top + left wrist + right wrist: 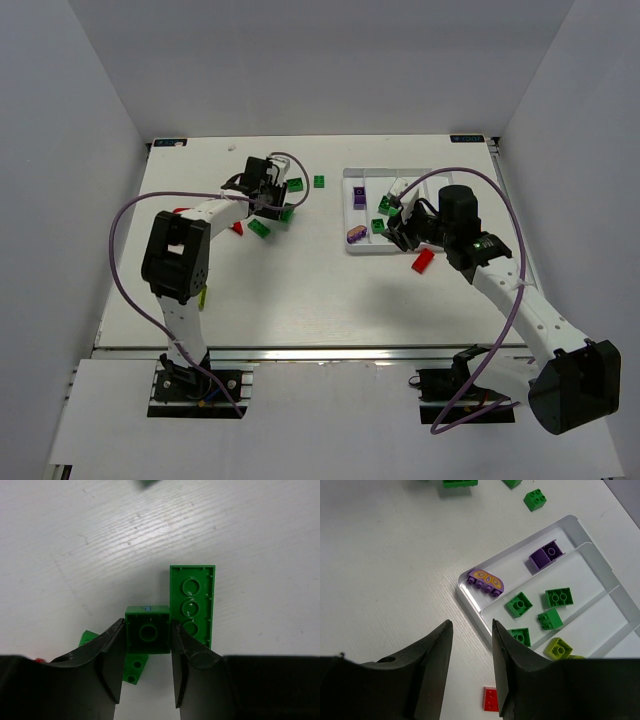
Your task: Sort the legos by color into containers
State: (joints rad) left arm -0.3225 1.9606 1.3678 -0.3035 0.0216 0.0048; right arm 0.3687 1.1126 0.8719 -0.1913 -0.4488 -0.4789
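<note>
My left gripper (pixel 148 625) is shut on a small square green lego (pixel 147 630), whose hollow underside faces the camera. A long green lego (pixel 192 602) lies on the table just to its right, and another green one (pixel 132 666) shows beneath it. In the top view the left gripper (pixel 272 200) is at the back left among green legos (pixel 296 185). My right gripper (pixel 472 624) stands open and empty over the table beside the near corner of the white tray (pixel 465 597). Its compartments hold purple legos (pixel 486 582), several green ones (pixel 519 604) and a yellow-green one (pixel 558 648).
A red lego (pixel 423 261) lies on the table just in front of the tray (pixel 400 252), near my right gripper (pixel 396 230). More loose legos lie around the left arm: green (pixel 259 228), (pixel 319 181) and red (pixel 237 227). White walls close in the table.
</note>
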